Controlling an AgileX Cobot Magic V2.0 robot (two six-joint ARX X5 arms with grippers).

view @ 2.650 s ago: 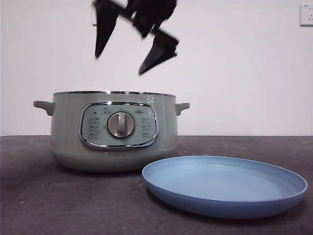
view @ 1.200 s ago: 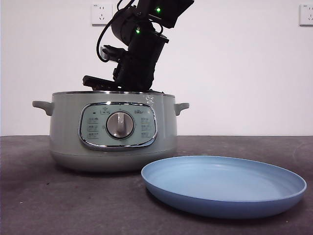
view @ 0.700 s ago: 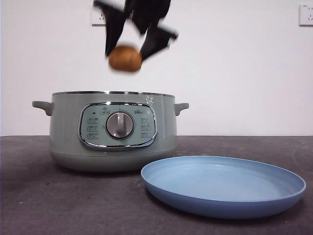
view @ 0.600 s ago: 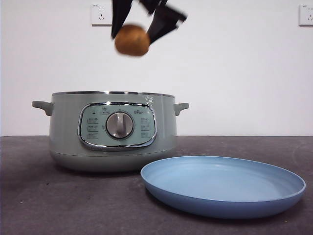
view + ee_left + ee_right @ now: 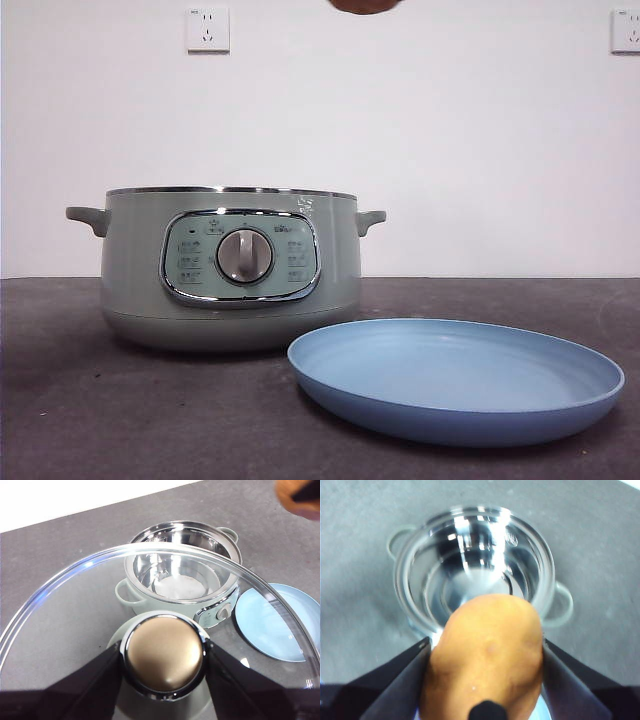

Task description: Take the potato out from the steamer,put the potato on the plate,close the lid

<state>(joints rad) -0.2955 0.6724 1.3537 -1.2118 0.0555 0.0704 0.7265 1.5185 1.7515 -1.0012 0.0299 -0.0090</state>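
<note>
The orange-brown potato [image 5: 486, 657] is clamped between the black jaws of my right gripper [image 5: 485, 655], high above the open steamer [image 5: 472, 562]; only its underside [image 5: 366, 5] shows at the top edge of the front view. The sage-green steamer [image 5: 230, 265] stands on the dark table with its bowl empty [image 5: 182, 575]. My left gripper [image 5: 164, 652] is shut on the knob of the clear glass lid [image 5: 65, 625], held up in the air away from the pot. The light-blue plate [image 5: 458, 378] lies empty beside the steamer, to the right in the front view.
The table top [image 5: 120, 420] is dark grey and runs back to a white wall with two sockets [image 5: 208, 29]. A corner of the potato in the right gripper shows in the left wrist view [image 5: 295, 497].
The right gripper went down into the steamer, shut on the potato and lifted it up and to the right, almost out of the front view. Steamer and plate have not moved.
</note>
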